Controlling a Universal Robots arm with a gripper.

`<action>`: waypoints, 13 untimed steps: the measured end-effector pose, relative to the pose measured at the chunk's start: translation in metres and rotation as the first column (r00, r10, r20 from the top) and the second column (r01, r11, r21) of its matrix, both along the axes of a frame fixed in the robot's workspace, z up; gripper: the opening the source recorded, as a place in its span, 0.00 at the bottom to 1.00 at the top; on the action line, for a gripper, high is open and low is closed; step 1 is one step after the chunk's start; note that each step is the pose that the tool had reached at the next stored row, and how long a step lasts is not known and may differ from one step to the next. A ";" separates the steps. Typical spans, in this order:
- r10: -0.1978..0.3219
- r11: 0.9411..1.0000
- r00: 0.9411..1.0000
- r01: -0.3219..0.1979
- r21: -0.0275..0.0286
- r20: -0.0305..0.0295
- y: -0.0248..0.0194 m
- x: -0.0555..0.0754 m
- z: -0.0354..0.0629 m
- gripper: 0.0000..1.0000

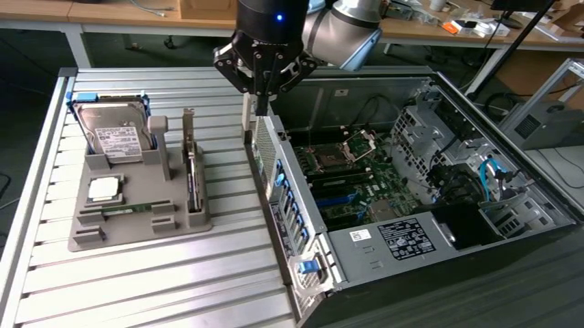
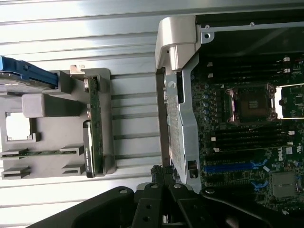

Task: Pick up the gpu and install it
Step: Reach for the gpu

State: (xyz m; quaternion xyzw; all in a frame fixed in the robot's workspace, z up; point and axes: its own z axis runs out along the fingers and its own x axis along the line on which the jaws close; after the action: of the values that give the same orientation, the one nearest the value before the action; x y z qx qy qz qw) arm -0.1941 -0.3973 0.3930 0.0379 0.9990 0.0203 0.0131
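The ribbed metal table (image 1: 137,287) carries a grey moulded holder (image 1: 137,229), lying to the exterior view's left of the pincer (image 1: 262,102), and an open computer case (image 1: 278,171), its side wall just below the pincer and the rest spreading to the exterior view's right.

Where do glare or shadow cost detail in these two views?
Exterior view: even light on the table and the gpu; the computer case falls into shadow deep inside, toward the exterior view's right. Wrist view: glare whitens the table slats and the case's pale corner, while the claw is an unlit black shape.
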 end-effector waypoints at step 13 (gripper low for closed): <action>0.000 1.000 1.000 0.000 0.000 0.000 -0.0001 -0.004 0.0000 0.11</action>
State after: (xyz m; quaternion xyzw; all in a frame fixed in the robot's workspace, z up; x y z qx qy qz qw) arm -0.1986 -0.3973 0.3930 0.0378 0.9990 0.0203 0.0131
